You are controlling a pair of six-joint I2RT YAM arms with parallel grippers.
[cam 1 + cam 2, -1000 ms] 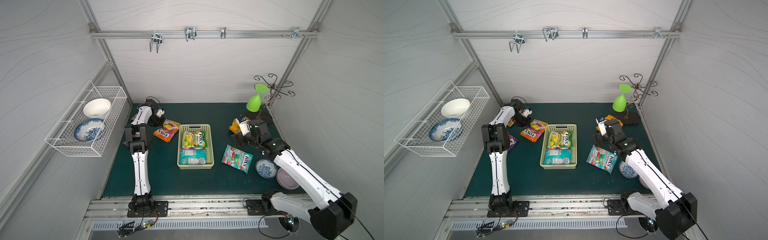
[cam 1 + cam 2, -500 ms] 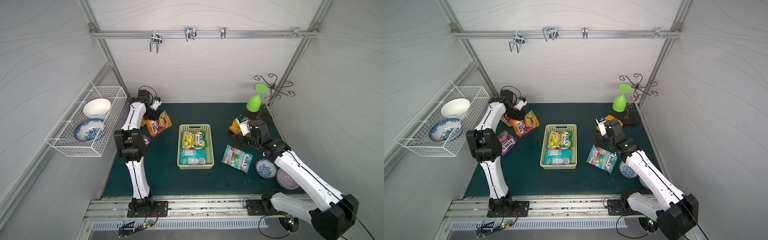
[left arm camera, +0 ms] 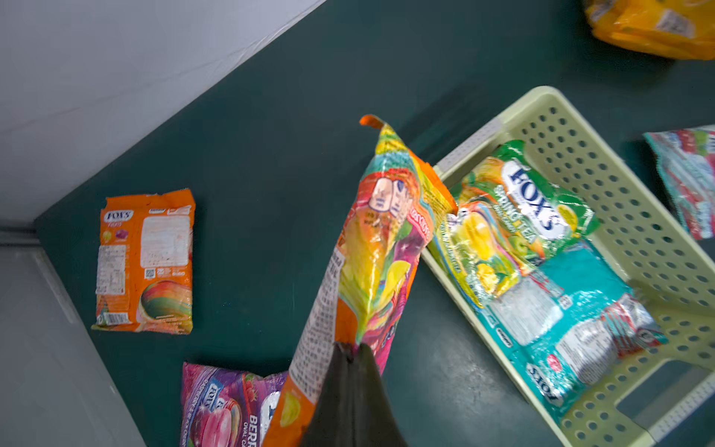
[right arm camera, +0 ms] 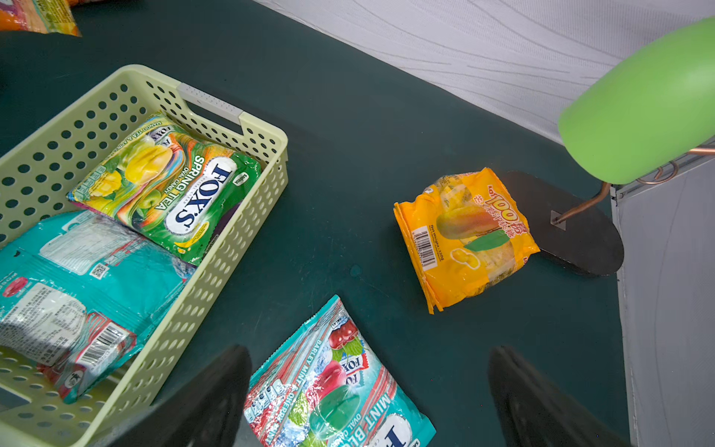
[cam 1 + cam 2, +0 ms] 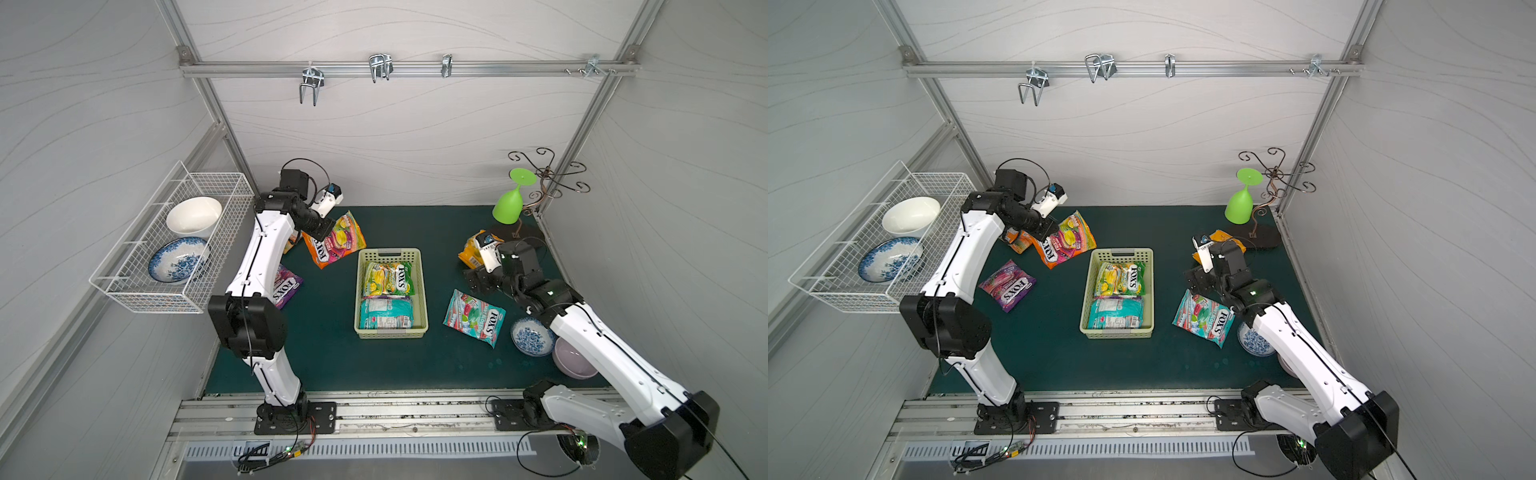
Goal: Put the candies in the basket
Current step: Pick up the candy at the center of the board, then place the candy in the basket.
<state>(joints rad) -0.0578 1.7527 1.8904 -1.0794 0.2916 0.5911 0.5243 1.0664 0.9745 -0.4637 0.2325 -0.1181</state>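
Observation:
My left gripper [image 3: 350, 348] is shut on the edge of an orange-pink candy bag [image 3: 371, 251], which hangs tilted above the mat left of the basket [image 5: 424, 291] in both top views [image 5: 1067, 243]. A green bag [image 5: 386, 278] and a teal bag [image 5: 386, 313] lie in the basket. On the mat lie a purple bag [image 5: 1007, 284], an orange bag [image 3: 147, 263], a yellow bag [image 4: 464, 236] and a teal-red mint bag [image 4: 332, 391]. My right gripper [image 4: 367, 354] is open, low over the mat at the mint bag's top edge, holding nothing.
A white wire basket [image 5: 178, 245] with two bowls hangs on the left wall. A green glass [image 5: 509, 203] hangs on a metal stand at the back right. A blue-patterned bowl [image 5: 532, 336] and a lilac bowl [image 5: 575, 361] sit beside the right arm.
The left arm has risen and lifted the orange-pink bag off the mat. The purple bag beneath it has come into view. The right arm has not moved.

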